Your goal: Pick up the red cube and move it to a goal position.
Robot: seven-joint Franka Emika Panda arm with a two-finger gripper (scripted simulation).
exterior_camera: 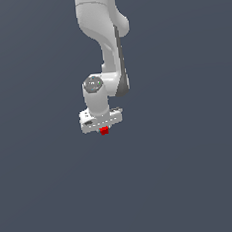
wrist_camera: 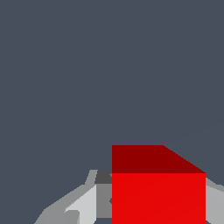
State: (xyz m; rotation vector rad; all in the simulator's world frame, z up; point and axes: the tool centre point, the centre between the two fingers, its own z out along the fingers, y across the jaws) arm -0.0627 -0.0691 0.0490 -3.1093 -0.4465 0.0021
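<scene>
Red cube [exterior_camera: 104,131] sits clamped between the gripper [exterior_camera: 104,129] fingers [wrist_camera: 83,205]. White arm [exterior_camera: 103,29] hangs above it against plain grey.

Flat, uniform dark slate-blue backdrop [exterior_camera: 193,181] fills exterior view edge to edge. No seam, horizon or corner visible; whether it is floor or wall cannot be told. Surface matte, textureless, without pattern. Light even and diffuse; faint, barely visible brightening toward upper left of exterior view. Wrist view shows same plain dark slate-blue field [wrist_camera: 109,65] across most of picture, equally featureless, tone unchanged from edge to edge.
</scene>
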